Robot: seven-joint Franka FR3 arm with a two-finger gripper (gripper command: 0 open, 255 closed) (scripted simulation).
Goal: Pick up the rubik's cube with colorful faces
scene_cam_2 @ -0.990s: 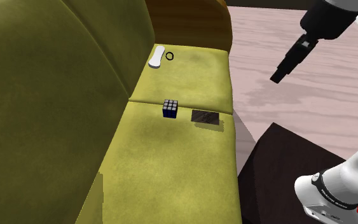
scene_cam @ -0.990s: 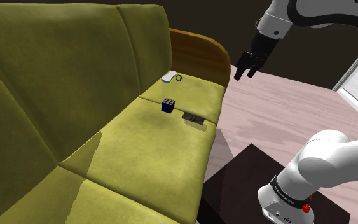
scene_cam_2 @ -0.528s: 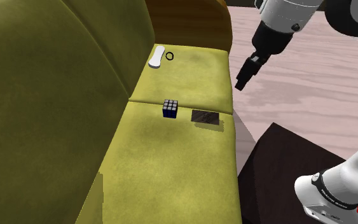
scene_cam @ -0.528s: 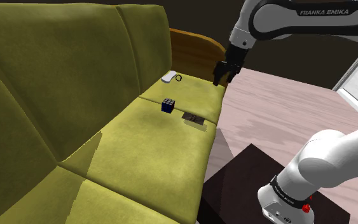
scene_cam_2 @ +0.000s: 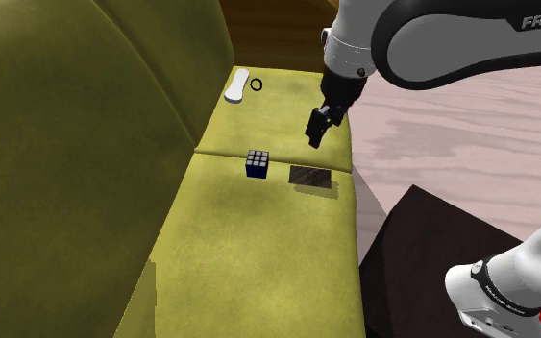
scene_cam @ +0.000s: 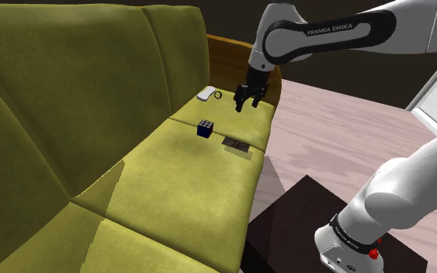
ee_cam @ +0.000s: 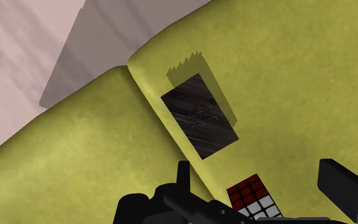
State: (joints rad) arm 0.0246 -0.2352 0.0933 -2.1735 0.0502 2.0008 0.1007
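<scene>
I see my gripper (scene_cam: 245, 102) hovering over the sofa seat (scene_cam: 170, 178) in the shoulder view, apart from the rubik's cube (scene_cam: 205, 129) on the cushion. In the second exterior view, the cube (scene_cam_2: 257, 163) sits beside a dark flat card (scene_cam_2: 309, 177). In the wrist view, the fingers (ee_cam: 184, 175) stand spread, with the cube (ee_cam: 254, 197) seen between them, not held.
</scene>
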